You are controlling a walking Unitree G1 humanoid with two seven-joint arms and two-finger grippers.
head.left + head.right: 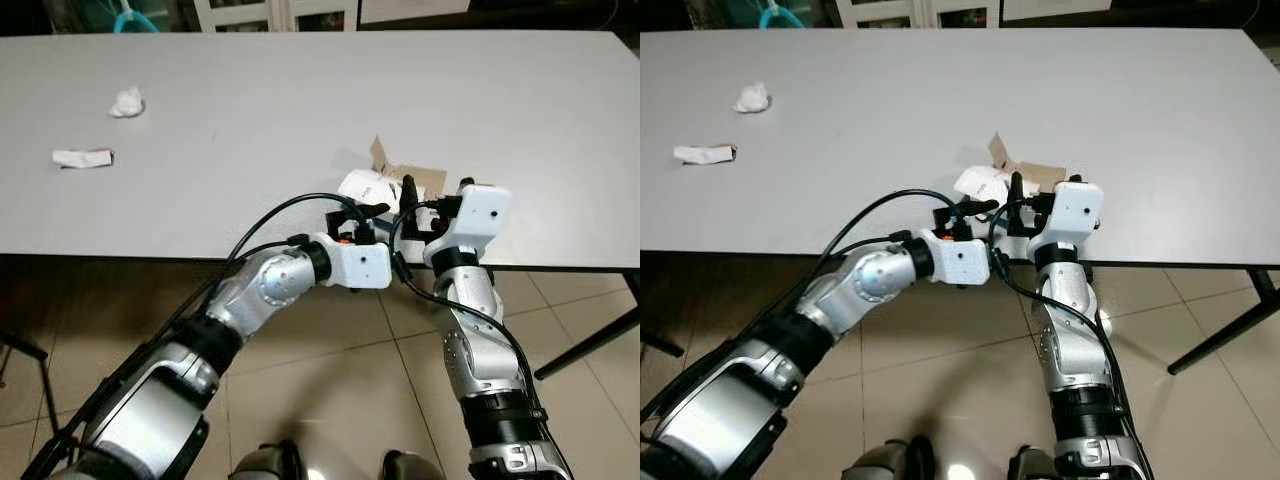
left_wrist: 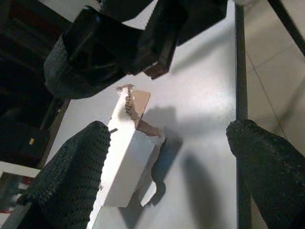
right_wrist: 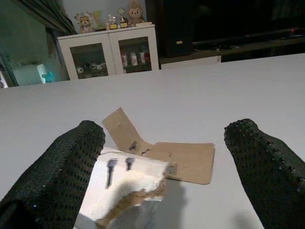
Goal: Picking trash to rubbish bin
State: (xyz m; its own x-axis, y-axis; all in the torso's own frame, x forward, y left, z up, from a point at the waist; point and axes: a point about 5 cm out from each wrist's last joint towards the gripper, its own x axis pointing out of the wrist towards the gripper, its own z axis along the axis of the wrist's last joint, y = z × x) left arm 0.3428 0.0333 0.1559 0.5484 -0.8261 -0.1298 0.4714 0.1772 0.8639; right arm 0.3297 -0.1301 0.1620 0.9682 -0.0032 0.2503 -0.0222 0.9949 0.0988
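Observation:
A torn white carton [image 1: 365,186] with brown cardboard flaps [image 1: 415,176] lies near the front edge of the grey table [image 1: 300,90]. My left gripper [image 1: 362,212] is open at the carton's near side. In the left wrist view the carton [image 2: 128,157] rests against one finger [image 2: 71,176]. My right gripper [image 1: 435,195] is open just right of it, and in the right wrist view the carton [image 3: 126,188] sits between its fingers, close to one of them [image 3: 62,167]. A crumpled tissue [image 1: 127,102] and a rolled paper scrap [image 1: 83,158] lie far left.
The table's front edge [image 1: 150,258] runs just under both wrists, with tiled floor [image 1: 340,400] below. A black table leg [image 1: 590,345] slants at the right. A white glass-door cabinet [image 3: 109,52] stands beyond the table's far side.

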